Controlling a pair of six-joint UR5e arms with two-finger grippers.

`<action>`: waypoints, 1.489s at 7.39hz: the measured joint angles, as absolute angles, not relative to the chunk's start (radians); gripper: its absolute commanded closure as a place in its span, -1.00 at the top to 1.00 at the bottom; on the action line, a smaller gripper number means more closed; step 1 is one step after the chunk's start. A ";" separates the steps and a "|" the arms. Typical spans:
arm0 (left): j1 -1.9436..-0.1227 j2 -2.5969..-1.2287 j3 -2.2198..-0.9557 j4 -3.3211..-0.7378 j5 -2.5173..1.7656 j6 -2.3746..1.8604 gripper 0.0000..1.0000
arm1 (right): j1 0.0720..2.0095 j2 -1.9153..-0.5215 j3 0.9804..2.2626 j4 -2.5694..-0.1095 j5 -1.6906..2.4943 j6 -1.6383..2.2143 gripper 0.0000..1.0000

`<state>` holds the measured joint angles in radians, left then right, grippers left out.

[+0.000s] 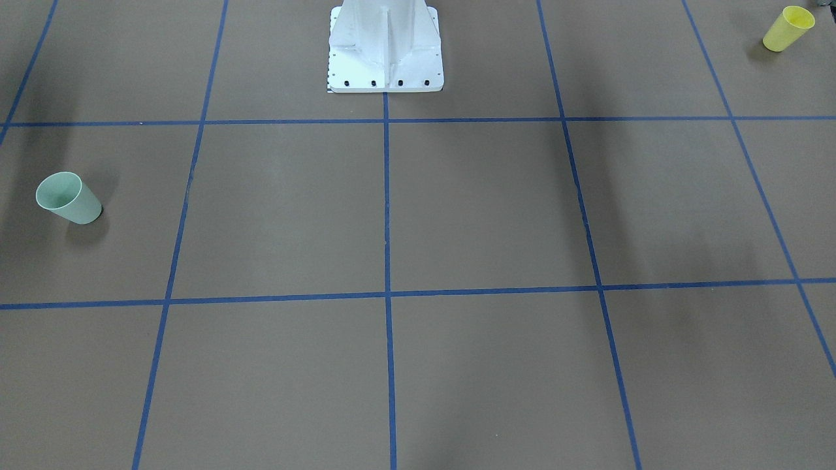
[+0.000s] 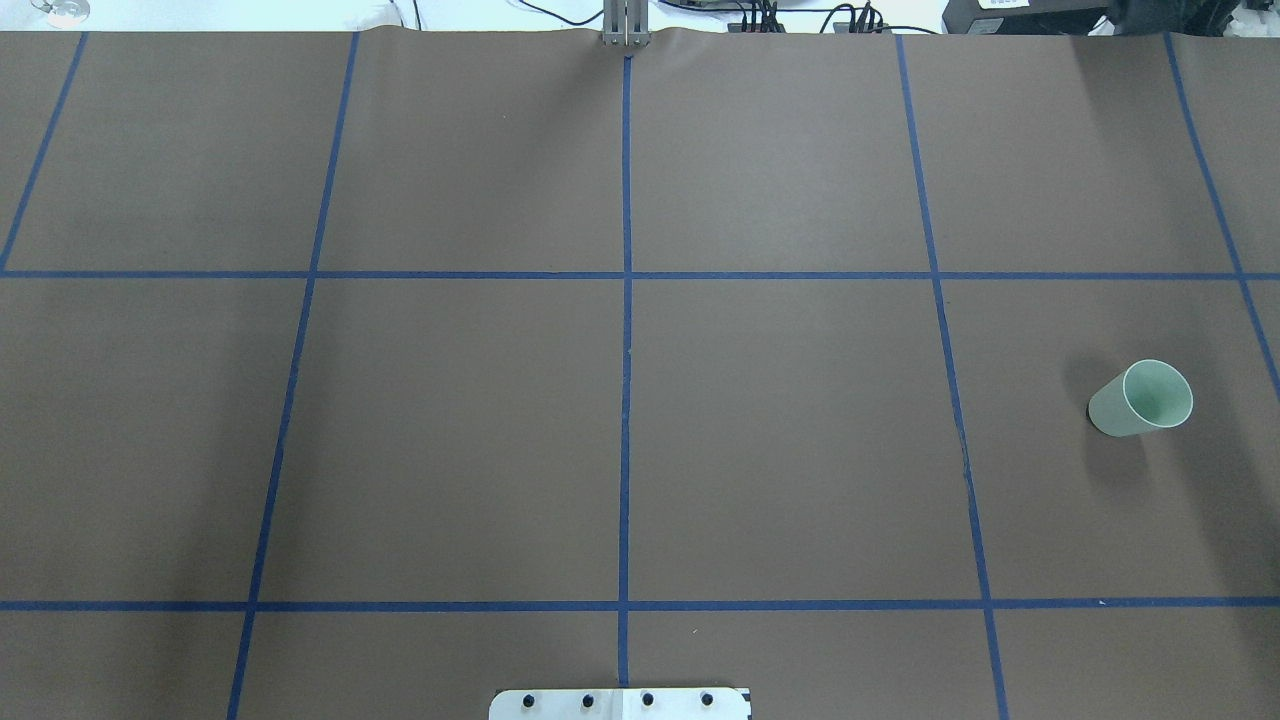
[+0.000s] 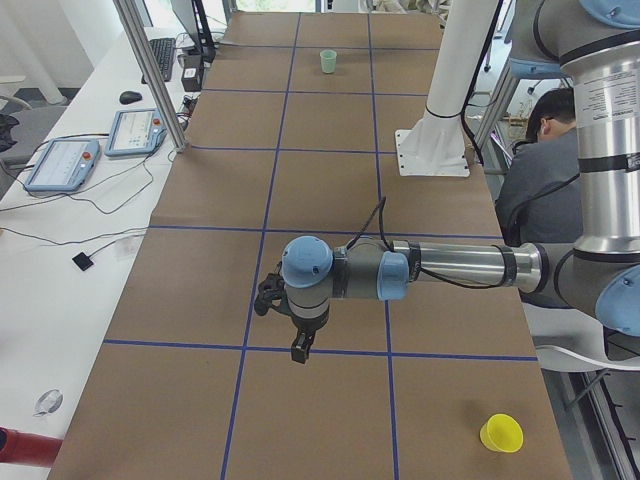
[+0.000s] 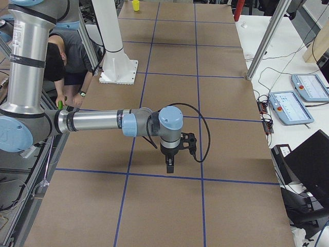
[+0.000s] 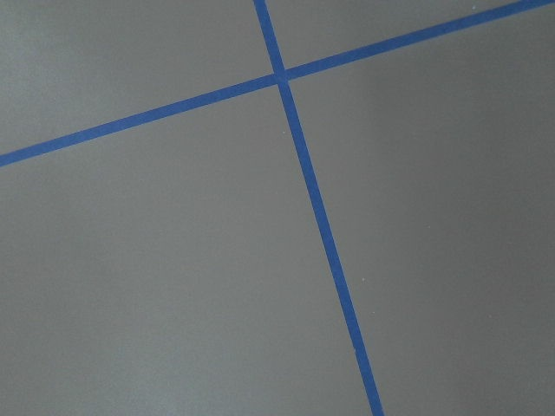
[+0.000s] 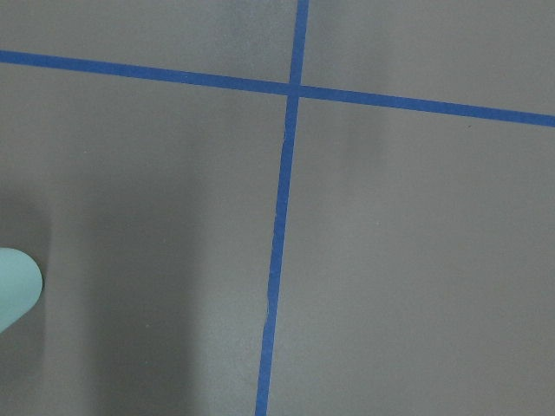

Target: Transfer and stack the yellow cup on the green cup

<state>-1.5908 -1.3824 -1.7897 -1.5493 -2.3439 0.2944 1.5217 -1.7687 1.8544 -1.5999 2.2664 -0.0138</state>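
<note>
The yellow cup (image 1: 788, 28) stands with its open end up on the brown surface (image 1: 496, 209). It is far out on the robot's left side, close to the robot's edge of the surface. The green cup (image 1: 68, 198) stands with its open end up too, far out on the robot's right side. The 2 cups are well apart, with the white foot of the robot's post (image 1: 385, 49) between them and a bit further back. Blue tape lines (image 1: 386, 196) cut the surface into big squares.

The left claw (image 3: 300, 345) hangs above the surface and points down, over a blue line. It shows only in the side view, so I cannot tell if it is released or clenched. The yellow cup sits well apart from it, nearer the robot's edge of the surface.

The right claw (image 4: 169, 167) also hangs and points down, just above a blue line. It too shows only from the side, so I cannot tell its state. The green cup peeks in at the left edge of the right wrist view, beside a crossing of 2 blue lines. The left wrist view shows only brown surface and 2 crossing blue lines.

A person (image 3: 540, 170) in a dark top sits behind the robot. 2 tablets (image 3: 62, 163) lie on the white desk beside the surface.
</note>
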 measured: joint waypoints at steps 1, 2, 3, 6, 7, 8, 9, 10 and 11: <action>-1.591 -1.382 -1.793 -1.549 -2.345 0.294 1.00 | 1.522 -1.769 1.854 -1.600 2.267 -0.013 0.99; -1.591 -1.382 -1.799 -1.549 -2.347 0.294 1.00 | 1.522 -1.769 1.854 -1.600 2.267 -0.013 0.99; -1.591 -1.379 -1.803 -1.549 -2.345 0.293 1.00 | 1.522 -1.769 1.853 -1.600 2.267 -0.012 0.99; -1.591 -1.381 -1.808 -1.550 -2.343 0.286 1.00 | 1.522 -1.768 1.854 -1.600 2.267 -0.011 0.99; -1.591 -1.385 -1.807 -1.551 -2.344 0.284 1.00 | 1.522 -1.771 1.854 -1.600 2.270 -0.011 0.99; -1.591 -1.393 -1.804 -1.555 -2.344 0.283 1.00 | 1.522 -1.777 1.853 -1.600 2.276 -0.011 0.99; -1.591 -1.409 -1.798 -1.561 -2.344 0.283 1.00 | 1.522 -1.785 1.852 -1.600 2.279 -0.011 0.99; -1.591 -1.427 -1.793 -1.567 -2.344 0.282 1.00 | 1.522 -1.797 1.850 -1.600 2.280 -0.012 0.99; -1.591 -1.454 -1.784 -1.572 -2.345 0.282 1.00 | 1.522 -1.809 1.849 -1.600 2.279 -0.012 0.99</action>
